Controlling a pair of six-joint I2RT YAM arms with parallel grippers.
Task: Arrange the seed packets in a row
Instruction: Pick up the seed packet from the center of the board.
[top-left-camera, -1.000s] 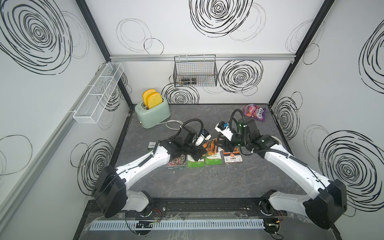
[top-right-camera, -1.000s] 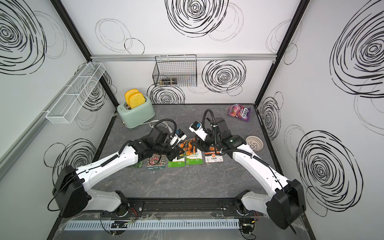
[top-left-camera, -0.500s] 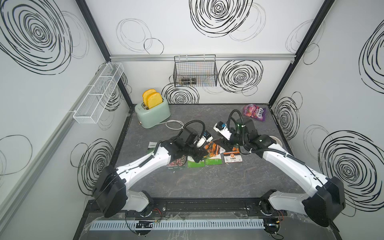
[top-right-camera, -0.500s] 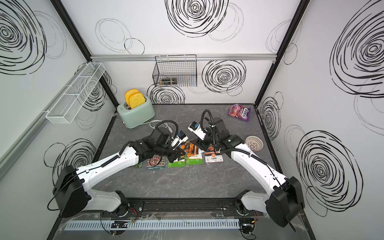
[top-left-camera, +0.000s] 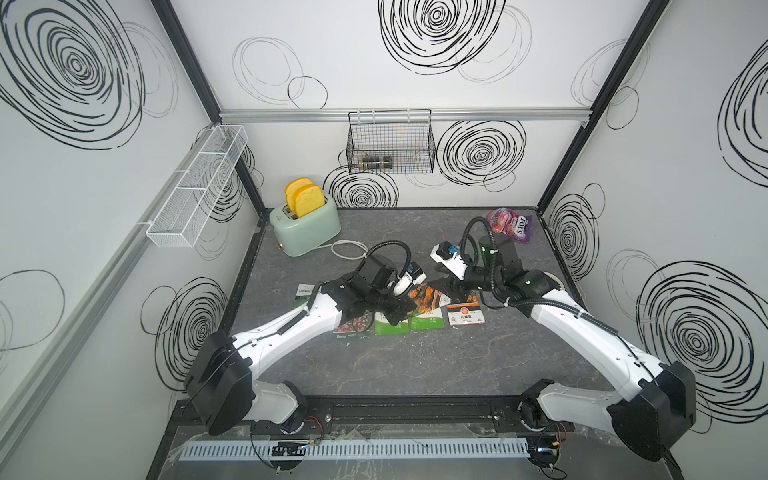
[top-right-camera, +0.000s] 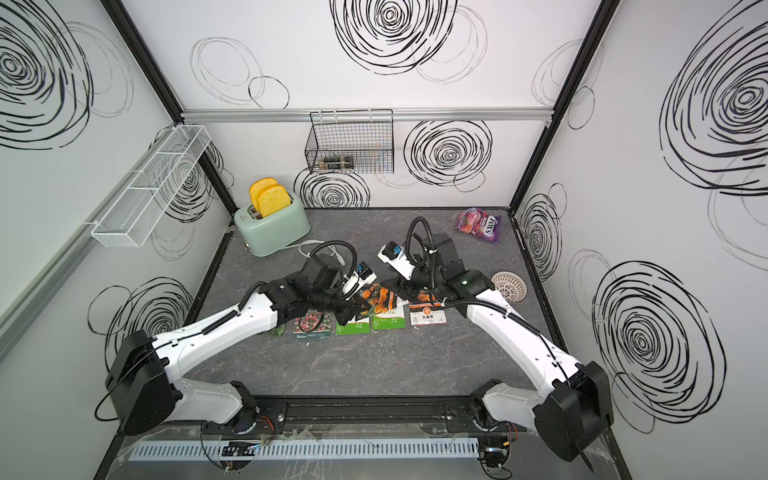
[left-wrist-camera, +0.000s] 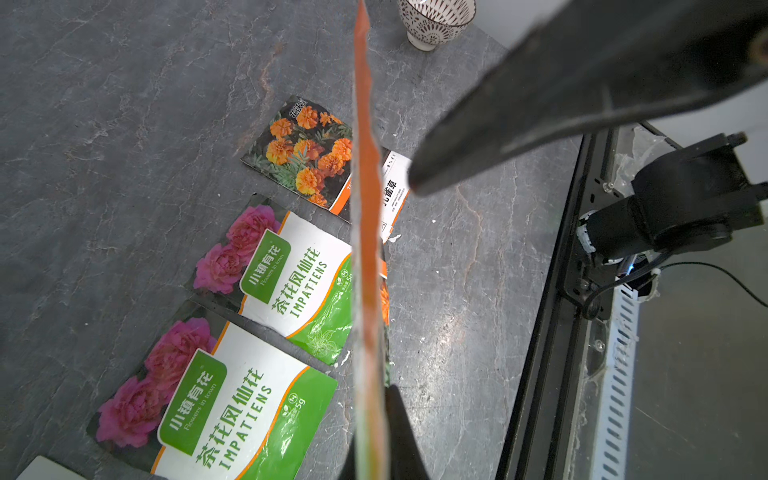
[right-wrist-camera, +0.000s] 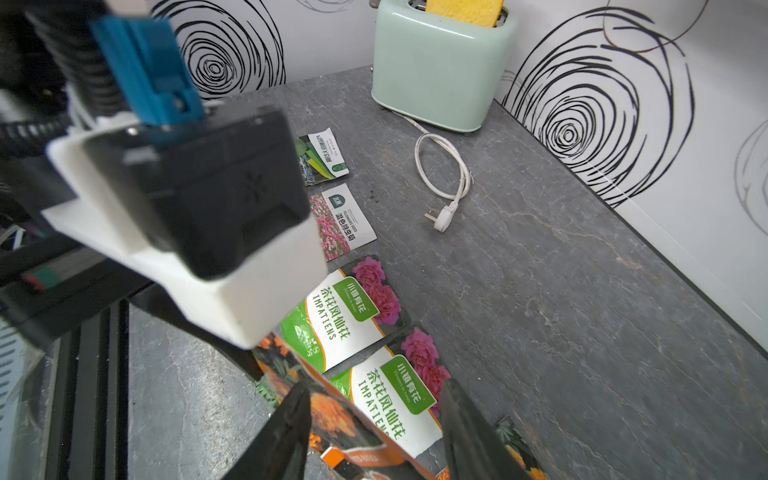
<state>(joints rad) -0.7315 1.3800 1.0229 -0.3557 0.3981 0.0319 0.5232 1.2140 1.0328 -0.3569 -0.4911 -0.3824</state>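
Note:
Several seed packets lie in a row on the grey table: dark green leafy (top-left-camera: 303, 293), pink flower-field (top-left-camera: 353, 326), two IMPATIENS (top-left-camera: 390, 326) (top-left-camera: 426, 322) and a marigold packet (top-left-camera: 465, 318). My left gripper (top-left-camera: 405, 309) (left-wrist-camera: 376, 399) is shut on a second orange marigold packet (left-wrist-camera: 368, 249) (top-right-camera: 376, 297), holding it on edge above the row. My right gripper (right-wrist-camera: 374, 390) (top-left-camera: 446, 286) is open. Its fingers straddle the free end of that held packet (right-wrist-camera: 332, 411). The left arm hides most of the leafy packet (top-right-camera: 276, 331) in a top view.
A mint toaster (top-left-camera: 305, 226) with its white cord (top-left-camera: 349, 249) stands at the back left. A purple candy bag (top-left-camera: 509, 224) lies at the back right. A patterned bowl (top-right-camera: 509, 284) sits by the right wall, behind the right arm. A wire basket (top-left-camera: 390, 143) hangs on the back wall.
My right gripper has barely moved. The left gripper keeps its grip and has barely moved.

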